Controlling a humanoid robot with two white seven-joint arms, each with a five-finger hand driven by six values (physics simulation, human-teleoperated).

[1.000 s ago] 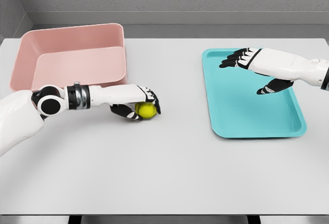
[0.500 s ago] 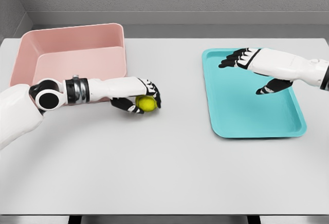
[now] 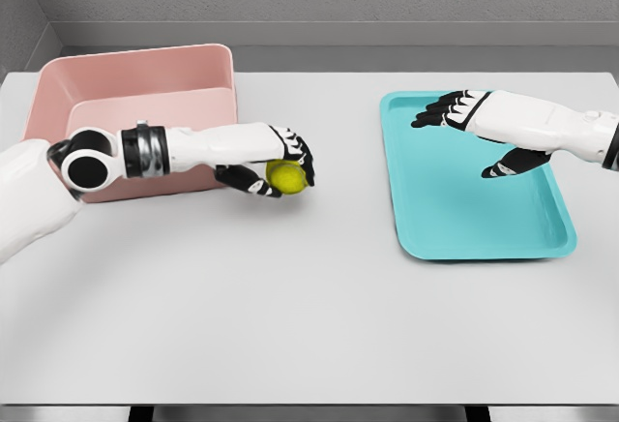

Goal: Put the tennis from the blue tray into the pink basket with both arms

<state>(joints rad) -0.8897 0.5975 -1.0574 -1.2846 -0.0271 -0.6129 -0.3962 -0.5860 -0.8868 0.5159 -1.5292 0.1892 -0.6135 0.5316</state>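
Note:
A yellow-green tennis ball (image 3: 287, 177) is held off the table in my left hand (image 3: 280, 166), fingers curled around it. The hand hangs just right of the pink basket (image 3: 145, 93), near its front right corner, and my left forearm crosses in front of the basket's near wall. The basket holds nothing visible. My right hand (image 3: 474, 132) hovers over the blue tray (image 3: 435, 209) at the right, fingers spread and holding nothing. The tray's bare floor shows.
The grey table (image 3: 309, 316) stretches between basket and tray. A grey wall runs behind the table's far edge.
My left hand has lifted the ball and carried it up and slightly right, raising the forearm in front of the basket. The right hand has stayed put.

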